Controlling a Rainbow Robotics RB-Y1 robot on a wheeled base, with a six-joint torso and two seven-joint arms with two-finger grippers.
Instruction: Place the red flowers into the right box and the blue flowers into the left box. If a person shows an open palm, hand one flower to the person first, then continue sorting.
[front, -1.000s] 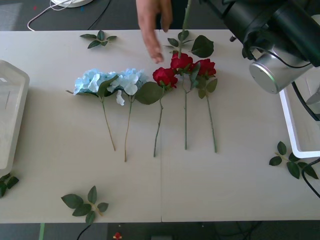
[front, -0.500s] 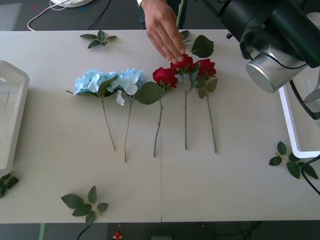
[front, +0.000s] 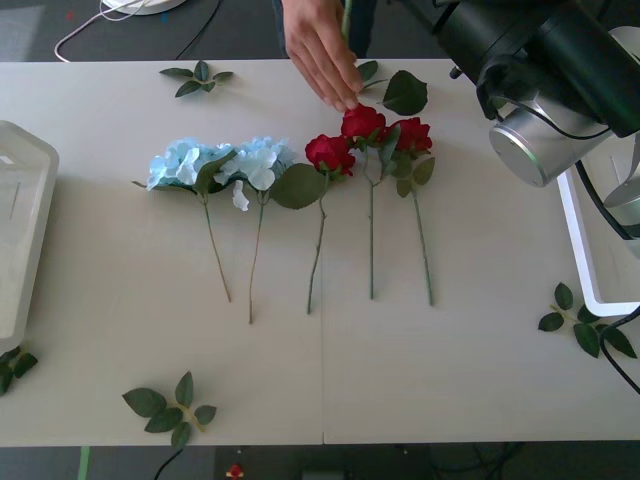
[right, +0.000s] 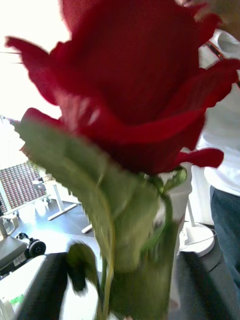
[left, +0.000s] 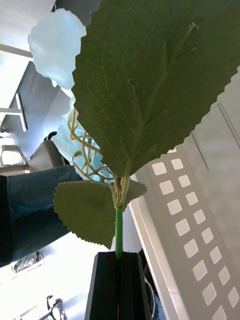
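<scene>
Handover of one red rose to the person; sorting pending.
Right gripper (right: 120, 295): raised at the table's far right, red rose (right: 145, 90) standing up from it; grip cannot be told. Best offered stem-steady toward the person's hand (front: 322, 55), which reaches above the three red roses (front: 370, 135) lying on the table. Left gripper (left: 118, 260): closed on a blue flower (left: 65, 55) stem. Two blue flowers (front: 220, 165) lie mid-table. Left box (front: 20, 230), right box (front: 590, 250) at the table's edges. Leaf sprigs (front: 172, 405) scattered; none obstructs.

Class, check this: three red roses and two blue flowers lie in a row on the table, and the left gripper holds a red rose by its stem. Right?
Not quite. The left wrist view shows the left gripper shut on a blue flower stem, not a red rose. Three red roses and two blue flowers do lie on the table.
</scene>
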